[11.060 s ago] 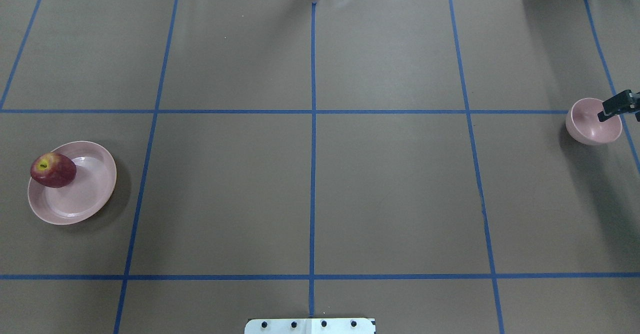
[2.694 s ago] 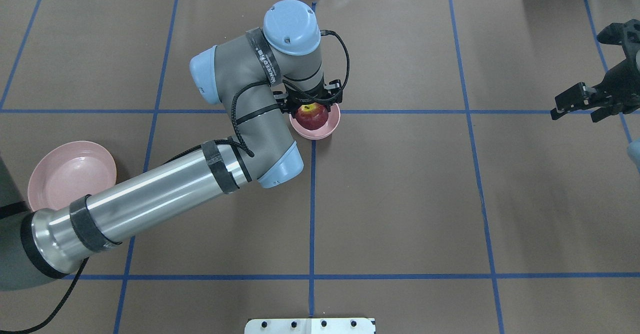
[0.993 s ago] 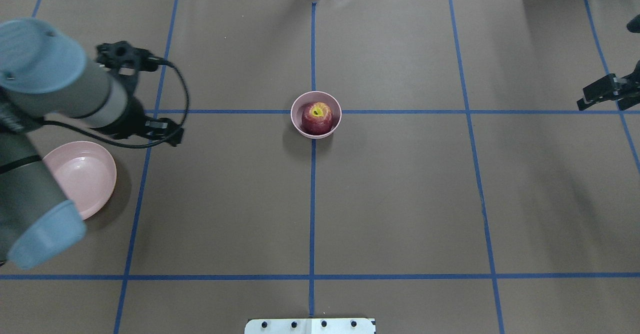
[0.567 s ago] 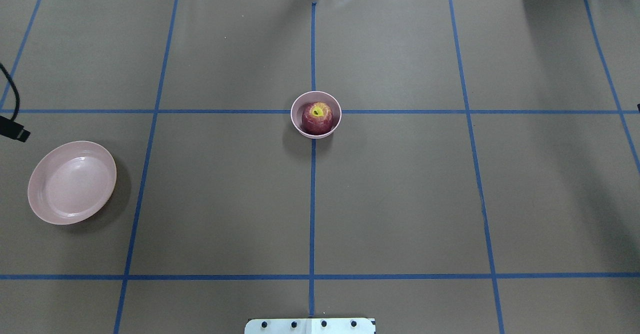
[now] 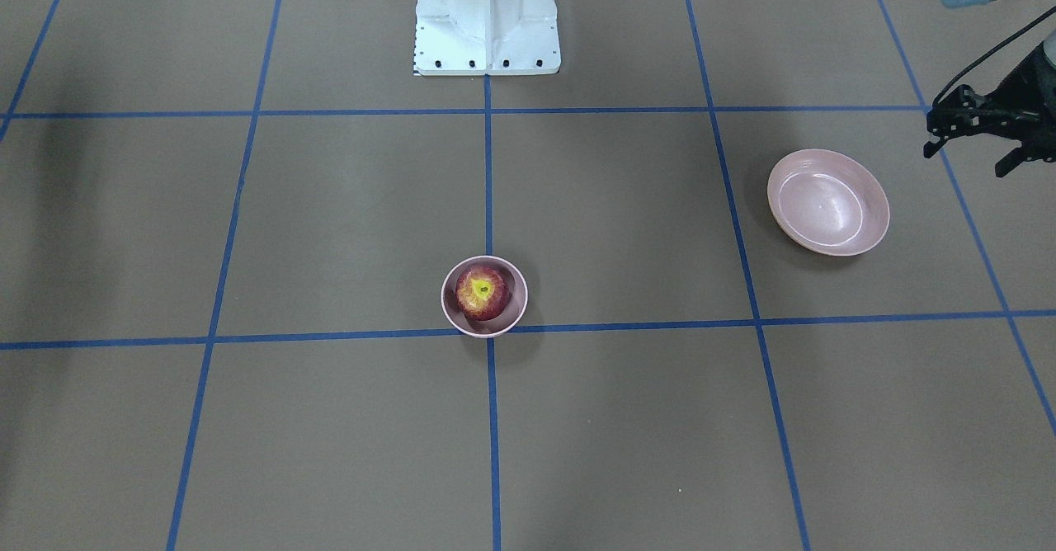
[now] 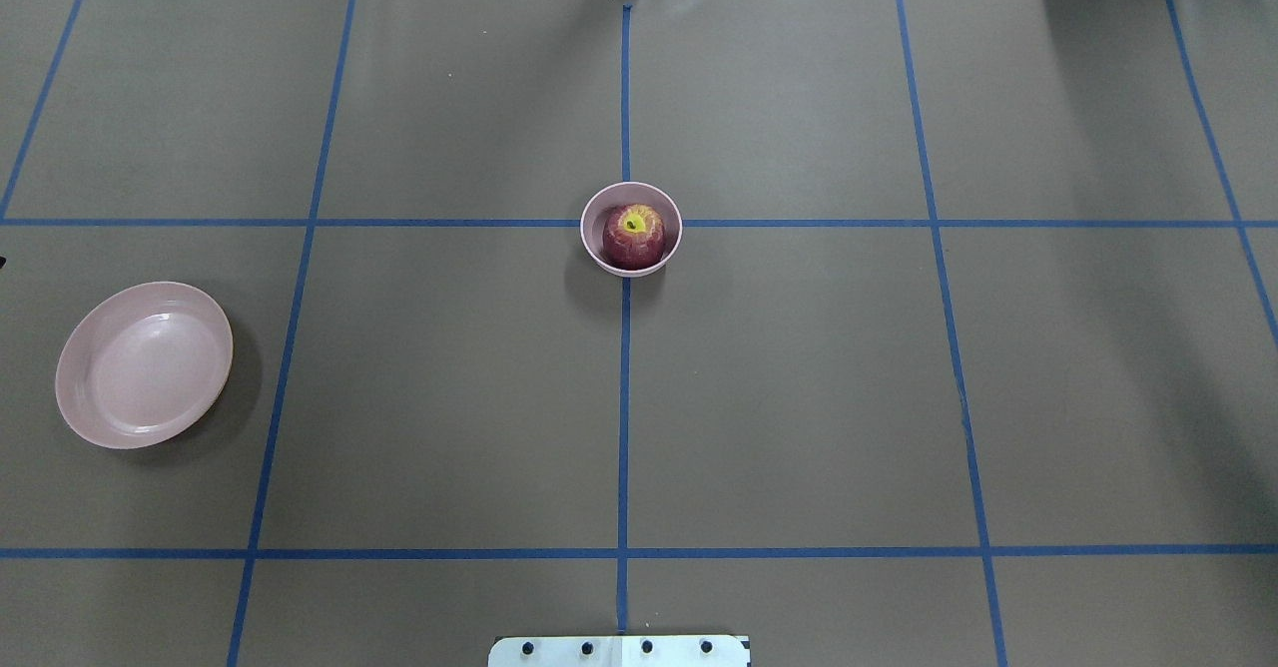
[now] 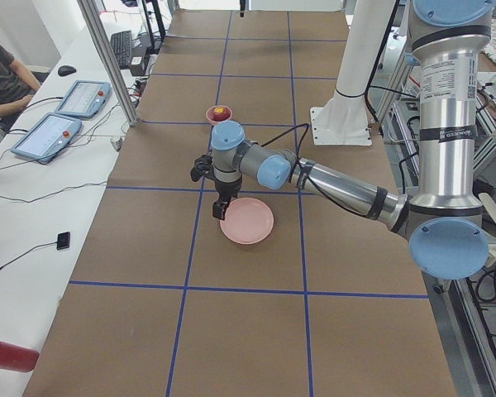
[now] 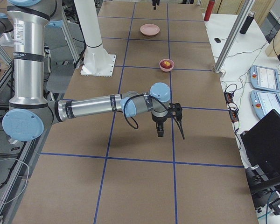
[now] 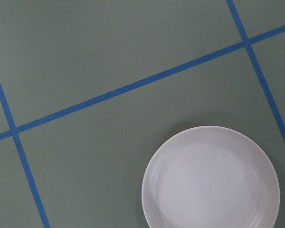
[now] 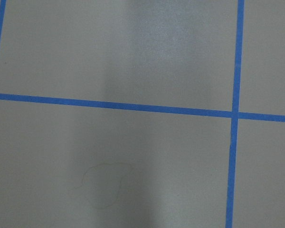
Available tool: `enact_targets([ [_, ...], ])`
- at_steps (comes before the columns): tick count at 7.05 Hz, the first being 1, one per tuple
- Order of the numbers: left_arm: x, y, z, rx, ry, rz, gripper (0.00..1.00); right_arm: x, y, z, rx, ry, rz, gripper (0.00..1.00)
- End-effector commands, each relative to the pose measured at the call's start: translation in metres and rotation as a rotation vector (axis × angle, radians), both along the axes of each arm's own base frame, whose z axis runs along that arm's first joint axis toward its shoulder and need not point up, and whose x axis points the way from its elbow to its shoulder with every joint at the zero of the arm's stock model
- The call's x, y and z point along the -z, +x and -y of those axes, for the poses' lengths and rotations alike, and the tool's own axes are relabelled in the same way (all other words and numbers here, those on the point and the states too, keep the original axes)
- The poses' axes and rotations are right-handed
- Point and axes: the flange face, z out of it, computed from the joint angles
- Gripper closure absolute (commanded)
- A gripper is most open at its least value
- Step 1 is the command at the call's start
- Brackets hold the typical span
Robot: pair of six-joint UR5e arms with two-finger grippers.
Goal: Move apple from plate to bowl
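Observation:
The dark red apple (image 6: 633,237) (image 5: 482,291) sits stem up inside the small pink bowl (image 6: 591,240) (image 5: 450,315) at the table's middle. The wide pink plate (image 6: 145,364) (image 5: 828,201) (image 9: 211,178) lies empty at the robot's left. My left gripper (image 5: 963,163) is open and empty. It hovers just beyond the plate's outer side, and also shows in the exterior left view (image 7: 211,194). My right gripper (image 8: 170,126) hangs over bare table at the robot's right end, far from the bowl. It shows in both the exterior right and left views, and is open and empty.
The white robot base (image 5: 487,15) stands at the table's near edge. Blue tape lines grid the brown table. An operator (image 7: 0,78) and control pendants (image 7: 83,98) are beside the table's far side. A red bottle (image 7: 4,356) lies at the left end.
The last of the left arm has slipped out of the overhead view at its left edge, and the right gripper is gone from its right edge. The apple stays in the bowl.

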Motion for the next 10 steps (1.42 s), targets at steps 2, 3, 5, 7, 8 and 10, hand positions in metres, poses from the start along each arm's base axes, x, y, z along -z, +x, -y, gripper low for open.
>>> enact_targets([
  [2, 0.003, 0.001, 0.0, 0.038, -0.034, -0.008, 0.01, 0.032, -0.003, -0.015, 0.025, 0.062, 0.022, 0.0],
  [3, 0.002, 0.003, 0.001, 0.036, -0.034, -0.007, 0.01, 0.03, -0.008, -0.013, 0.034, 0.063, 0.013, 0.0],
  [5, -0.002, 0.003, 0.002, 0.031, -0.036, -0.007, 0.01, 0.036, -0.017, -0.013, 0.056, 0.07, 0.025, 0.0],
  [7, 0.0, 0.002, 0.002, 0.036, -0.031, -0.007, 0.01, 0.043, -0.018, -0.008, 0.053, 0.089, 0.02, 0.0],
  [8, 0.012, 0.003, 0.004, 0.037, -0.012, -0.017, 0.01, 0.037, -0.028, -0.004, 0.068, 0.082, 0.006, 0.0],
  [10, 0.015, 0.003, 0.003, 0.036, -0.006, -0.019, 0.01, 0.041, -0.027, -0.004, 0.065, 0.094, 0.002, 0.0],
])
